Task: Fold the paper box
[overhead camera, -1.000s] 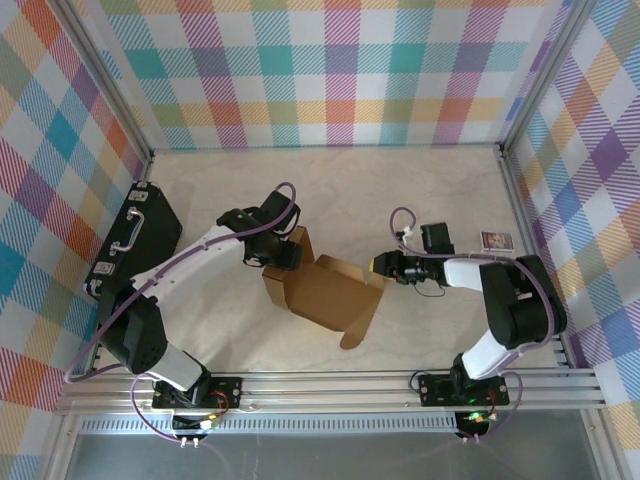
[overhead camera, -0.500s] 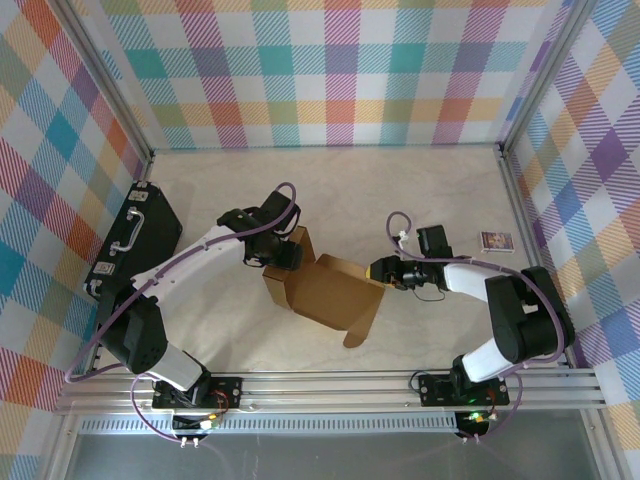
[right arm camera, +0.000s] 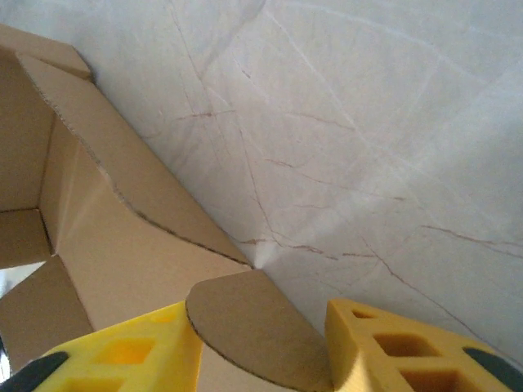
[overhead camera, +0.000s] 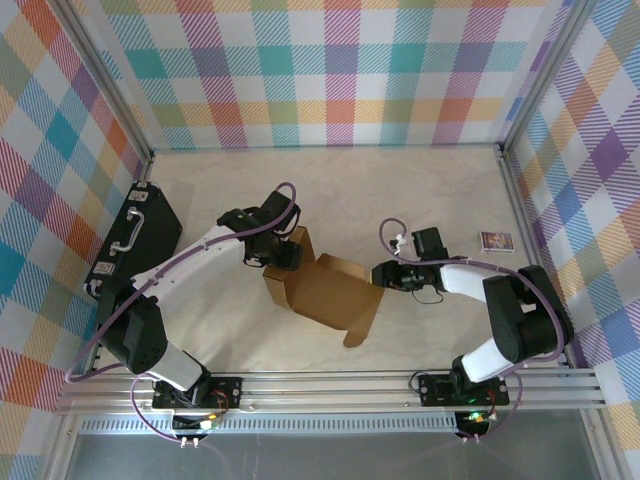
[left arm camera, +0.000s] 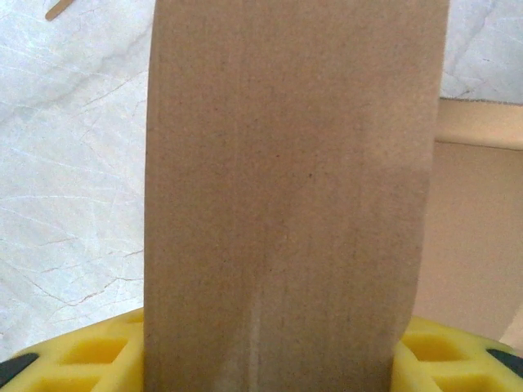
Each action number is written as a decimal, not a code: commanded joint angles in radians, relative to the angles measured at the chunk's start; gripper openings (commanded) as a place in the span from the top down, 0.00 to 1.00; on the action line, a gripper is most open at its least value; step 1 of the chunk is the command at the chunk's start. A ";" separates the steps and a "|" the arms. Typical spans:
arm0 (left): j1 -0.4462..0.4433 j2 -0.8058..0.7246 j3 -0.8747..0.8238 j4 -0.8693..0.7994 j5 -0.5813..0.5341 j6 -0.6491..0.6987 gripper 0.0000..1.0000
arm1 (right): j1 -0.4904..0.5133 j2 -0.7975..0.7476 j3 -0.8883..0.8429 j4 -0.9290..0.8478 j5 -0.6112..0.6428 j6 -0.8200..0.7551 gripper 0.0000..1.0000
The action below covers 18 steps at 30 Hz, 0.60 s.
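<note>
Left end effector [overhead camera: 283,255] steadies a raised flap [left arm camera: 286,196] of the paper box [overhead camera: 325,295]; right end effector [overhead camera: 382,272] straddles its rounded tab [right arm camera: 253,322]; I cannot tell if either is clamped.

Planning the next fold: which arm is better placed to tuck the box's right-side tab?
Probably right. The right fingers straddle the box's rounded tab; the left fingers are holding another flap.

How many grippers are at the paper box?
2. The left gripper holds a left flap of the paper box; the right gripper has a rounded tab between its fingers.
</note>
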 commanded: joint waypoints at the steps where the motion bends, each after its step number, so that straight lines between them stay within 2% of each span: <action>1: 0.002 0.011 -0.003 -0.022 0.005 -0.002 0.48 | 0.024 0.009 0.029 -0.031 0.023 -0.048 0.68; 6: 0.003 0.014 -0.004 -0.022 0.006 -0.002 0.48 | 0.059 -0.097 0.023 -0.006 0.016 -0.109 0.83; 9: 0.002 0.017 -0.005 -0.019 0.008 -0.002 0.48 | 0.068 -0.170 0.022 0.006 -0.005 -0.125 0.88; 14: 0.002 0.019 -0.003 -0.020 0.009 -0.002 0.48 | 0.068 -0.222 0.050 0.011 -0.065 -0.106 0.85; 18: 0.002 0.019 -0.003 -0.019 0.014 -0.002 0.48 | 0.068 -0.168 0.049 0.083 -0.159 -0.053 0.81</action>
